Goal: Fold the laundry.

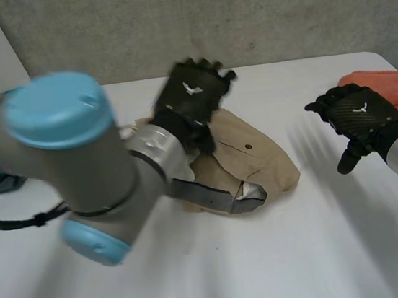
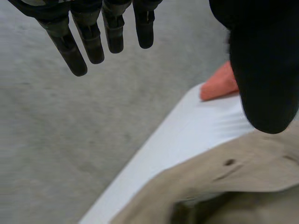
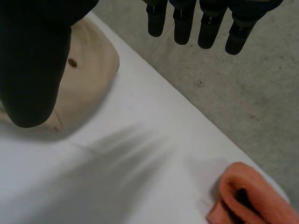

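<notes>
Head view, crumpled beige garment (image 1: 247,159), grey waistband

I saw the tan garment (image 1: 250,150) as smooth, matt woven cloth, its inner band (image 1: 205,195) a greyer fabric. The orange cloth (image 3: 271,210) looked thick and fleecy. The white table (image 1: 327,249) was smooth and matt. The right hand (image 1: 360,116) showed a faintly glossy, woven-looking black shell.

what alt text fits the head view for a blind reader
The robot's left hand is open above a crumpled beige garment in the middle of a white table. Its right hand is open over bare table, near an orange cloth at the table's edge.
</notes>
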Controlling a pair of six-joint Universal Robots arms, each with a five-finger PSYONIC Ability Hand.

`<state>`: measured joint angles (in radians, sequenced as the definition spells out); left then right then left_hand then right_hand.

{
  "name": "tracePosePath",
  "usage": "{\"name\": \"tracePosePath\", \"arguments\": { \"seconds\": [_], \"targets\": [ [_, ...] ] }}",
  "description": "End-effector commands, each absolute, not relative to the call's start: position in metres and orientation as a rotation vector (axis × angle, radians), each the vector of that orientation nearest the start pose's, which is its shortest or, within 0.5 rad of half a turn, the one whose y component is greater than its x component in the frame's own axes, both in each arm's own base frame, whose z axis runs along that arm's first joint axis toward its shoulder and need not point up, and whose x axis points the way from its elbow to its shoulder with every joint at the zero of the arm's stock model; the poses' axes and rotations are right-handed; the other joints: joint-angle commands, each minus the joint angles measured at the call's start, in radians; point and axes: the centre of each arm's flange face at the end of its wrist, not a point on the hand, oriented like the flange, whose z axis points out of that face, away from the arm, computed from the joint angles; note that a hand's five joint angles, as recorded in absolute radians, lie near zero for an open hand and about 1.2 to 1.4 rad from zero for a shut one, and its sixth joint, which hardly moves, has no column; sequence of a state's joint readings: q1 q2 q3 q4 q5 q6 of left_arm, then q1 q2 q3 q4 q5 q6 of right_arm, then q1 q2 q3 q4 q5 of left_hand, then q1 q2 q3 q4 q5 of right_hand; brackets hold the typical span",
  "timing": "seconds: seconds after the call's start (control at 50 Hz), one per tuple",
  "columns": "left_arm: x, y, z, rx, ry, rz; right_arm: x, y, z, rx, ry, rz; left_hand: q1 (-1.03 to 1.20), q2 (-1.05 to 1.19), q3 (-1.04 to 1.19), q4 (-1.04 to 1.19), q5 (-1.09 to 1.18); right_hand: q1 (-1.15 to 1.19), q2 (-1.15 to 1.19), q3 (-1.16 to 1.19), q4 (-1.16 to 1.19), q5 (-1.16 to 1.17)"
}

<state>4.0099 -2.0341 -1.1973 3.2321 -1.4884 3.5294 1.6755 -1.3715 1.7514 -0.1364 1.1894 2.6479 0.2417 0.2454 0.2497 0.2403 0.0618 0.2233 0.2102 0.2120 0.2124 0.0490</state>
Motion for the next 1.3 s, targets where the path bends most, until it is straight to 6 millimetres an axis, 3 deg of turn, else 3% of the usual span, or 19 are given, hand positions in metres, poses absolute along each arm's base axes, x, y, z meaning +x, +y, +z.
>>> {"name": "tracePosePath", "arguments": {
  "seconds": [0.02,0.08,0.2,0.32,0.46,0.52,0.58,0.6,0.64,0.72,0.76,0.8,0.9,0.98,1.08,1.14,1.24,1.28,1.3],
  "targets": [
    [-0.328,-0.265,0.279,1.162,2.028,-2.362,0.206,-0.282,0.224,-0.813,2.183,-1.774,-0.019,-0.023,-0.027,-0.018,-0.014,-0.049,-0.036,-0.037,-0.038,-0.049],
    [-0.317,-0.287,0.263,1.133,2.064,-2.293,0.218,-0.270,0.223,-0.803,2.165,-1.711,-0.019,-0.023,-0.027,-0.018,-0.014,-0.049,-0.036,-0.037,-0.038,-0.049],
    [-0.314,-0.327,0.203,1.234,2.208,-2.156,0.246,-0.249,0.204,-0.843,2.159,-1.613,-0.019,-0.023,-0.027,-0.018,-0.014,-0.049,-0.036,-0.037,-0.038,-0.049],
    [-0.321,-0.348,0.162,1.303,2.275,-2.107,0.278,-0.232,0.173,-0.905,2.185,-1.608,-0.016,-0.020,-0.024,-0.015,-0.011,-0.049,-0.036,-0.037,-0.038,-0.049],
    [-0.325,-0.361,0.124,1.329,2.319,-2.037,0.290,-0.240,0.145,-0.916,2.193,-1.671,0.095,0.091,0.087,0.096,0.100,-0.049,-0.036,-0.037,-0.038,-0.049],
    [-0.329,-0.359,0.122,1.360,2.292,-2.036,0.294,-0.246,0.140,-0.917,2.183,-1.691,0.393,0.389,0.385,0.394,0.398,0.263,0.276,0.274,0.274,0.262],
    [-0.333,-0.359,0.125,1.365,2.263,-2.048,0.295,-0.252,0.143,-0.925,2.164,-1.728,0.827,0.824,0.819,0.829,0.833,1.011,1.024,1.022,1.022,1.011],
    [-0.335,-0.358,0.129,1.363,2.250,-2.063,0.295,-0.254,0.144,-0.928,2.162,-1.738,1.151,1.148,1.143,1.153,1.157,1.171,1.184,1.183,1.182,1.171],
    [-0.339,-0.356,0.133,1.365,2.237,-2.080,0.293,-0.259,0.148,-0.938,2.148,-1.782,1.155,1.151,1.147,1.156,1.160,1.173,1.186,1.184,1.184,1.173],
    [-0.344,-0.345,0.156,1.316,2.200,-2.102,0.296,-0.265,0.161,-0.974,2.096,-1.866,1.155,1.151,1.147,1.156,1.160,1.173,1.186,1.184,1.184,1.173],
    [-0.343,-0.332,0.182,1.264,2.177,-2.117,0.297,-0.270,0.171,-0.992,2.064,-1.914,1.155,1.151,1.147,1.156,1.160,1.173,1.186,1.184,1.184,1.173],
    [-0.343,-0.319,0.199,1.241,2.164,-2.134,0.291,-0.287,0.187,-1.006,2.036,-2.008,1.155,1.151,1.147,1.156,1.160,1.173,1.186,1.184,1.184,1.173],
    [-0.349,-0.266,0.243,1.183,2.185,-2.237,0.277,-0.329,0.219,-1.033,1.972,-2.236,1.155,1.151,1.147,1.156,1.160,1.173,1.186,1.184,1.184,1.173],
    [-0.362,-0.223,0.255,1.141,2.276,-2.298,0.279,-0.357,0.231,-1.038,1.887,-2.366,1.155,1.151,1.147,1.156,1.160,1.173,1.186,1.184,1.184,1.173],
    [-0.386,-0.179,0.248,1.160,2.374,-2.321,0.272,-0.391,0.238,-0.990,1.740,-2.509,1.155,1.151,1.147,1.156,1.160,1.173,1.186,1.184,1.184,1.173],
    [-0.409,-0.154,0.234,1.240,2.425,-2.323,0.272,-0.404,0.221,-1.017,1.645,-2.531,1.155,1.151,1.147,1.156,1.160,1.173,1.186,1.184,1.184,1.173],
    [-0.441,-0.140,0.209,1.332,2.426,-2.363,0.264,-0.419,0.190,-1.055,1.620,-2.513,1.155,1.151,1.147,1.156,1.160,1.173,1.186,1.184,1.184,1.173],
    [-0.447,-0.139,0.201,1.350,2.424,-2.364,0.250,-0.427,0.178,-1.049,1.675,-2.499,1.155,1.151,1.147,1.156,1.160,0.938,0.951,0.949,0.949,0.938],
    [-0.451,-0.138,0.197,1.364,2.423,-2.363,0.247,-0.429,0.176,-1.045,1.693,-2.496,0.882,0.878,0.874,0.883,0.887,0.730,0.743,0.741,0.741,0.730]
  ]
}}
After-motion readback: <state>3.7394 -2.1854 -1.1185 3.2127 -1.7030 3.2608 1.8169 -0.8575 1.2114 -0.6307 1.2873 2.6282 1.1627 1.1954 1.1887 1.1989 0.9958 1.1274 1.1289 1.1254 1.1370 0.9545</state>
